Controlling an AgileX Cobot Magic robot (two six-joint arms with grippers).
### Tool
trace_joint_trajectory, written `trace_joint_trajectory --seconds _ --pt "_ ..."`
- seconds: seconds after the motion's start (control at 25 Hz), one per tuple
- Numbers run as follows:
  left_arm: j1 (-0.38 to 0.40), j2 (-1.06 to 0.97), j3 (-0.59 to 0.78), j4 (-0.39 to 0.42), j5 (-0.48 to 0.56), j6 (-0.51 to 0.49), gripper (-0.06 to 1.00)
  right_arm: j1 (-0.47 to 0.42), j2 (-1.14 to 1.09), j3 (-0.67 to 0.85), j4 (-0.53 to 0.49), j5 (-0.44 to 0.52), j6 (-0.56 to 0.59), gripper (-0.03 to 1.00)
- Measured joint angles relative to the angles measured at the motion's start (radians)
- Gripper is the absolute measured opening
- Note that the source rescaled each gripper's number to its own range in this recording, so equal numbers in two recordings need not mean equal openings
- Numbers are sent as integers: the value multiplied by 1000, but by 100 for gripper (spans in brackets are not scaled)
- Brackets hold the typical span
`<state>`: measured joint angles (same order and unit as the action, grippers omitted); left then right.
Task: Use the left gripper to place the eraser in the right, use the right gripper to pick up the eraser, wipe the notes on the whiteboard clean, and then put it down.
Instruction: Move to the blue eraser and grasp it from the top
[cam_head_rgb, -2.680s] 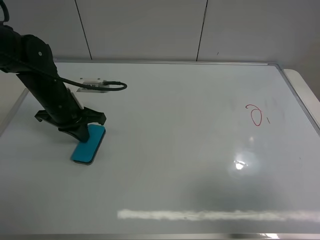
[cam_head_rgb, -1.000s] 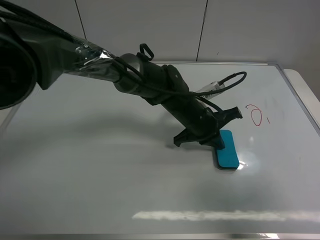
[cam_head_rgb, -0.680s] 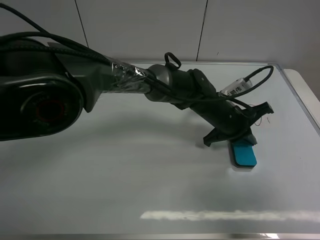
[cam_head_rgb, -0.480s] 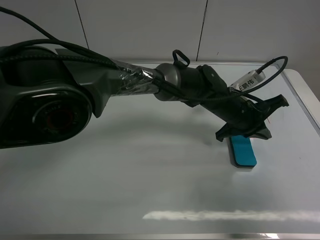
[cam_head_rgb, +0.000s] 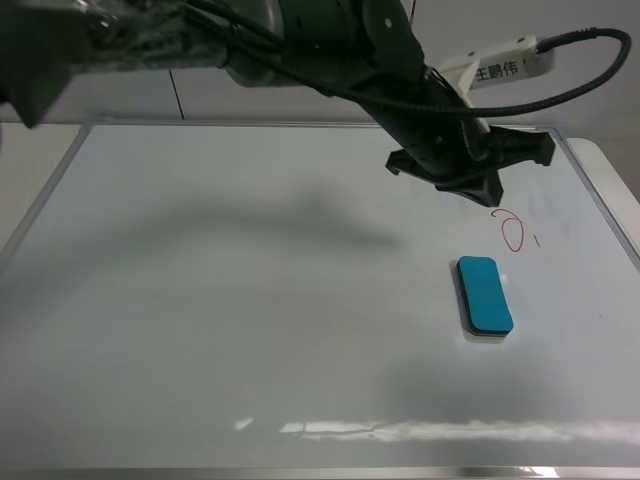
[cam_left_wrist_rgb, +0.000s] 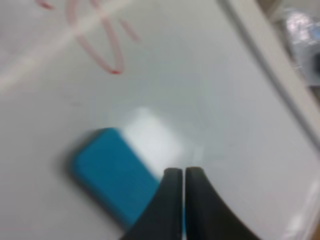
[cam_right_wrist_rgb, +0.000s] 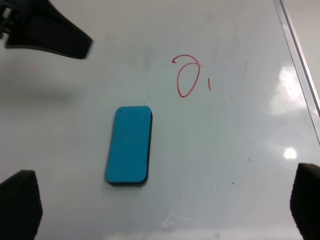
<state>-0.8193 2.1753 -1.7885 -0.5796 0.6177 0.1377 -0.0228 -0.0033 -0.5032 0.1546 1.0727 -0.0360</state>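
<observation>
The teal eraser (cam_head_rgb: 485, 294) lies flat on the whiteboard (cam_head_rgb: 250, 300) at the lower right of the high view, just below the red notes (cam_head_rgb: 512, 231) and apart from them. The left pincer (cam_head_rgb: 487, 193) hangs above at upper right, shut and empty. The right pincer (cam_right_wrist_rgb: 162, 202) is spread wide, holding nothing. The eraser looks like a light, stiff block, its thin dark underside possibly felt. It may skid on the glossy board, so pinch it across the long sides at mid-length.
</observation>
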Motion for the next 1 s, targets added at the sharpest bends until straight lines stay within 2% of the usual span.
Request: trace_joint_trajectory --seconds 0.16,0.32,0.48,0.56,0.76,0.84,0.88,1.0 --pt "72 -197 245 199 -75 5 0 0 0 0 0 0 0 100" --pt "147 -446 552 329 -225 8 0 0 0 0 0 0 0 100" --pt "222 -736 854 403 -380 8 0 0 0 0 0 0 0 100" --pt "256 -885 978 426 -419 8 0 0 0 0 0 0 0 100" --pt "367 -1252 1169 493 -398 -20 2 0 0 0 0 0 0 100" --pt "410 -1376 1186 538 -338 -52 10 0 0 0 0 0 0 100" --pt "434 -1436 1189 560 -299 -68 18 0 0 0 0 0 0 100" --pt "502 -1589 1190 609 -185 -131 62 0 0 0 0 0 0 100"
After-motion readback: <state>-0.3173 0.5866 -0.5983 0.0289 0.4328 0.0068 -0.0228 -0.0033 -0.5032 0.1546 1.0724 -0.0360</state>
